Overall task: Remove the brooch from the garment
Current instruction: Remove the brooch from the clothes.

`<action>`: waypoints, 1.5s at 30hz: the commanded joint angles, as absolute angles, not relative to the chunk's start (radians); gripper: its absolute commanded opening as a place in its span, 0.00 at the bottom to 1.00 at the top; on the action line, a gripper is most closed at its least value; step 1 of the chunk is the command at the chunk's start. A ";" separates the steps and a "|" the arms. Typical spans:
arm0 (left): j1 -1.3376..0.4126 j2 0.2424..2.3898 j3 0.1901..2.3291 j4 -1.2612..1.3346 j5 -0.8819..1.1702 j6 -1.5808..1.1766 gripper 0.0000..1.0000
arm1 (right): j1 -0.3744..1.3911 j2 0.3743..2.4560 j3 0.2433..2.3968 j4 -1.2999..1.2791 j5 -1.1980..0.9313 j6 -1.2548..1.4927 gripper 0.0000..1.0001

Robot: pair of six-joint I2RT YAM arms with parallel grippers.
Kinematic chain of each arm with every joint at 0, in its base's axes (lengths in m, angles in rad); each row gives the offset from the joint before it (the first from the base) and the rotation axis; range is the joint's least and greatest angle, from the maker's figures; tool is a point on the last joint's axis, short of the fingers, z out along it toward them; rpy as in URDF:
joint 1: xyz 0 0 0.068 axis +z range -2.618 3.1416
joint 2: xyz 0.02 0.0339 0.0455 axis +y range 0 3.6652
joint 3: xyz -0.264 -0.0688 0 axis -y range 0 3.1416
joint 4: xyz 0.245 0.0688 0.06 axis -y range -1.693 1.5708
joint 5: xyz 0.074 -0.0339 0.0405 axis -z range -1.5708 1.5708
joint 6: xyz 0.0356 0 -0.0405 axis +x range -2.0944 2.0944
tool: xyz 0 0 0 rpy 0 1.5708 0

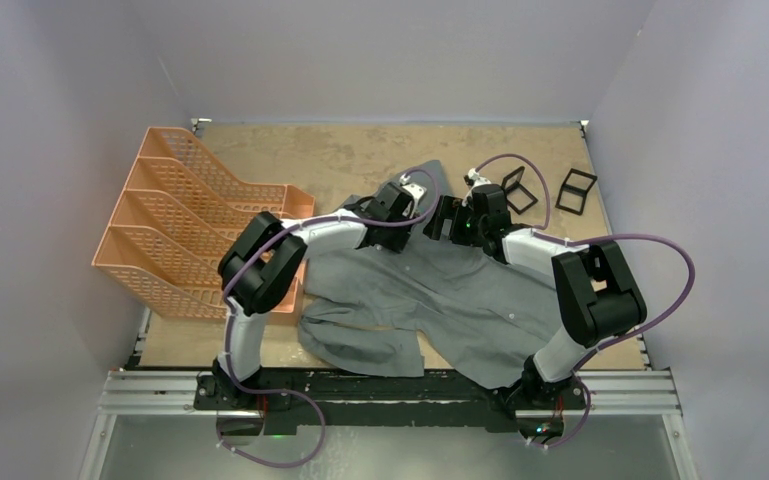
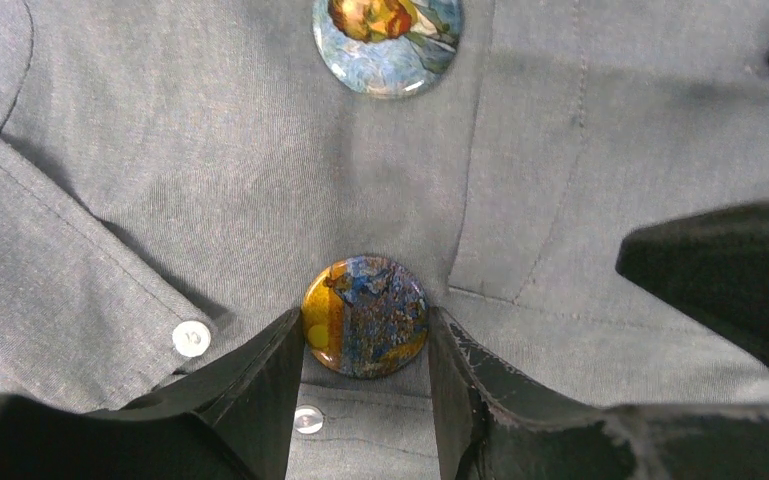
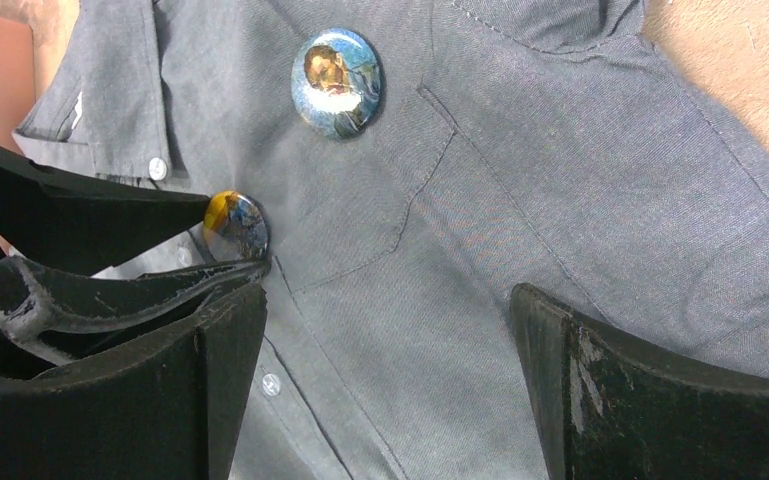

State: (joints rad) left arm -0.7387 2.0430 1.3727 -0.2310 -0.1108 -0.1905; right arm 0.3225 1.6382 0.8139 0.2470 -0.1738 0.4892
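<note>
The grey shirt [image 1: 440,300] lies spread on the table. Two round brooches are pinned near its chest pocket. The orange-and-blue brooch [image 2: 365,316] sits by the button placket and also shows in the right wrist view [image 3: 236,224]. A blue portrait brooch [image 2: 388,40] is pinned farther up and also shows there [image 3: 337,68]. My left gripper [image 2: 365,325] has its fingers against both edges of the orange-and-blue brooch. My right gripper [image 3: 385,330] is open, and its fingers hover over the shirt [image 3: 560,180] just beside the left gripper's fingers [image 3: 110,300].
An orange mesh file rack [image 1: 200,215] stands at the left of the table. Two small black frame stands [image 1: 520,190] [image 1: 575,190] sit at the back right. Bare wooden table [image 1: 360,150] lies beyond the collar. Both arms meet over the shirt's upper part.
</note>
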 commanded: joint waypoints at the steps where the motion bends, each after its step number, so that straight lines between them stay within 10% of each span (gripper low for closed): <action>1: -0.705 1.971 1.301 -0.146 -0.016 -0.217 0.39 | 0.326 1.627 0.805 0.290 -0.166 0.477 0.93; 22: -0.621 1.946 1.145 0.131 0.402 -0.308 0.36 | 0.343 1.608 0.785 0.342 -0.253 0.495 0.89; 45: -0.621 1.943 1.079 0.314 0.474 -0.380 0.36 | 0.369 1.694 0.816 0.381 -0.422 0.510 0.36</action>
State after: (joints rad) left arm -0.6182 1.9621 1.0988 0.2359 0.4442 -0.3607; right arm 0.3565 1.6653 0.7925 0.3592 -0.3645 0.5125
